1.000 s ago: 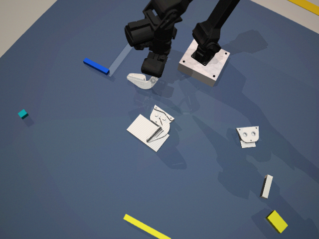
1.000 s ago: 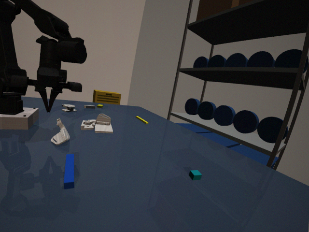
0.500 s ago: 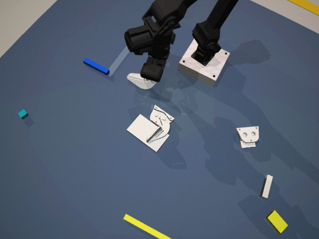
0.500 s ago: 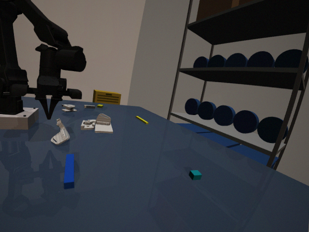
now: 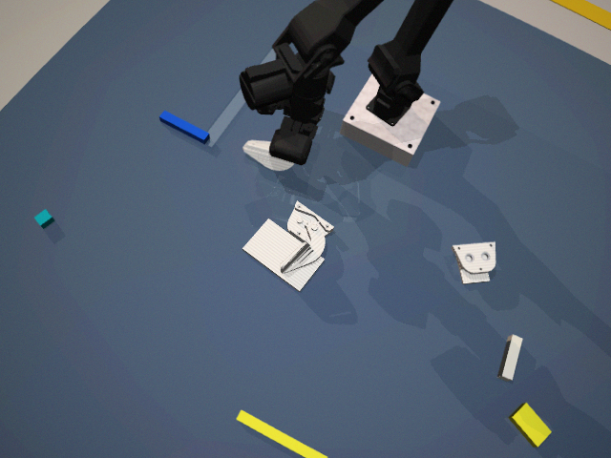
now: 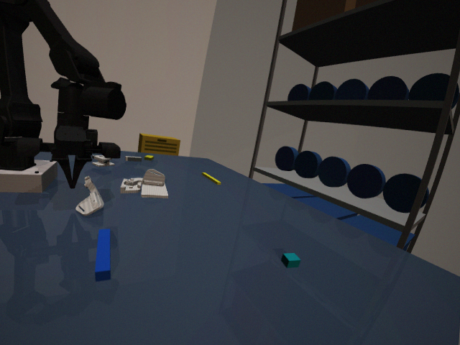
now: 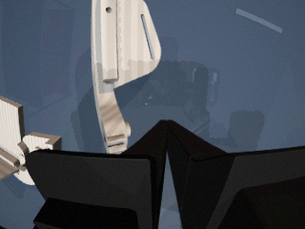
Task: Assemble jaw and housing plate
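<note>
My gripper (image 6: 72,185) (image 7: 166,126) is shut and empty, with its fingertips together; the top view hides them. The loose white jaw (image 5: 259,151) (image 6: 90,205) (image 7: 132,48) lies tilted on the table. Its narrow end is close to the fingertips and partly behind a finger in the wrist view; contact cannot be told. The other jaw (image 5: 268,243) (image 6: 154,191) (image 7: 11,116) sits at the small white base (image 5: 323,227) (image 6: 129,186) (image 7: 47,140), its striped pad pointing away. The base's pins are too small to judge. The housing plate (image 5: 479,264) with two round holes lies apart.
A blue bar (image 5: 183,127) (image 6: 103,252) and a teal cube (image 5: 44,218) (image 6: 290,260) lie on the table. A white block (image 5: 512,357), a yellow block (image 5: 531,425) and a yellow bar (image 5: 281,434) (image 6: 211,178) lie farther out. The arm's pale mount (image 5: 377,133) stands beside the gripper.
</note>
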Available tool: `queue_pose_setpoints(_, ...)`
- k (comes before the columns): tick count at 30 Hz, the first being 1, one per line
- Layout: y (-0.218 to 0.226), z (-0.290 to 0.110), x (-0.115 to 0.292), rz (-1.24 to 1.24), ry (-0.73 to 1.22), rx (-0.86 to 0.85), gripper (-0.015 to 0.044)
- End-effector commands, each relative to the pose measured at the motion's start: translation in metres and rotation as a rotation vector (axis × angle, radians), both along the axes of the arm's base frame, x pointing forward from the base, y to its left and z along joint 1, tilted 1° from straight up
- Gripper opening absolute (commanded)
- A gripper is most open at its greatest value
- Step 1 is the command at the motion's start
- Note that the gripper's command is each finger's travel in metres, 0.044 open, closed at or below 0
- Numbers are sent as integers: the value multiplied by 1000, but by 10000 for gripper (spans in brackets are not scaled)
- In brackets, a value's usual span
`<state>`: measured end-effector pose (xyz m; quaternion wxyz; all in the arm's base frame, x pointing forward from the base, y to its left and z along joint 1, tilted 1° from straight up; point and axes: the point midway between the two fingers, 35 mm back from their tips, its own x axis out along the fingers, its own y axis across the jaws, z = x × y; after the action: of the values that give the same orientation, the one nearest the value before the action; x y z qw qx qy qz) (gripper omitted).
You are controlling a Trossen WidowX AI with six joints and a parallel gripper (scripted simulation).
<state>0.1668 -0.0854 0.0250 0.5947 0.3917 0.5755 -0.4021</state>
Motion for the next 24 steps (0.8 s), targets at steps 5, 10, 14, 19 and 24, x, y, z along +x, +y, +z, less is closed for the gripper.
queue_pose_setpoints(5,1,-10,-3,6,10,5,0)
queue_pose_setpoints(10,2,-10,0,6,10,5,0)
queue_pose_setpoints(14,3,-10,5,6,9,5,0)
queue_pose_setpoints(19,6,-9,13,6,9,5,0)
queue_pose_setpoints(24,8,-9,21,6,8,6,0)
